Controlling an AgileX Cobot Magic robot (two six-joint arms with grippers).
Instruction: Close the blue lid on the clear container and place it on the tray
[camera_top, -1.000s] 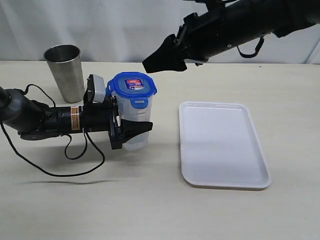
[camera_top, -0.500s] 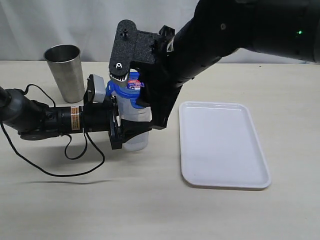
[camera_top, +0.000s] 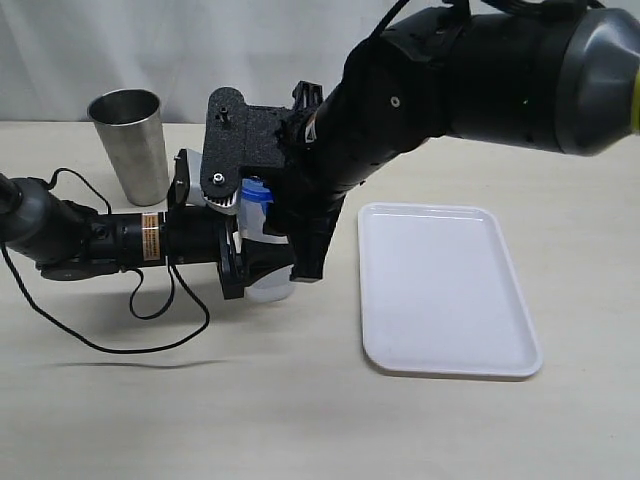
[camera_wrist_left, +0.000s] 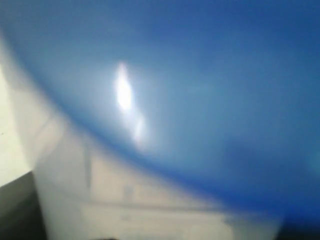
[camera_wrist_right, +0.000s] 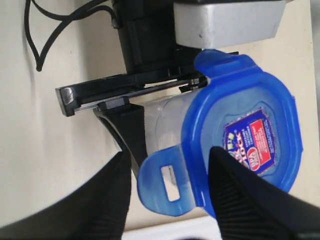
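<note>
The clear container stands on the table with the blue lid on top. My left gripper reaches in from the left, shut on the container's body. In the left wrist view the lid is a blur over the container wall. In the right wrist view the lid shows its red-blue label, and one flap sticks out sideways. My right gripper is open above the lid, its two fingers either side of that flap. The white tray lies empty to the right.
A steel cup stands at the back left, behind the left arm. A black cable loops on the table in front of that arm. The bulky right arm hangs over the container and hides most of the lid in the exterior view.
The right arm has swung down from the upper back onto the container's top, and its jaws have narrowed slightly around the lid flap. The left gripper and container have not moved.
</note>
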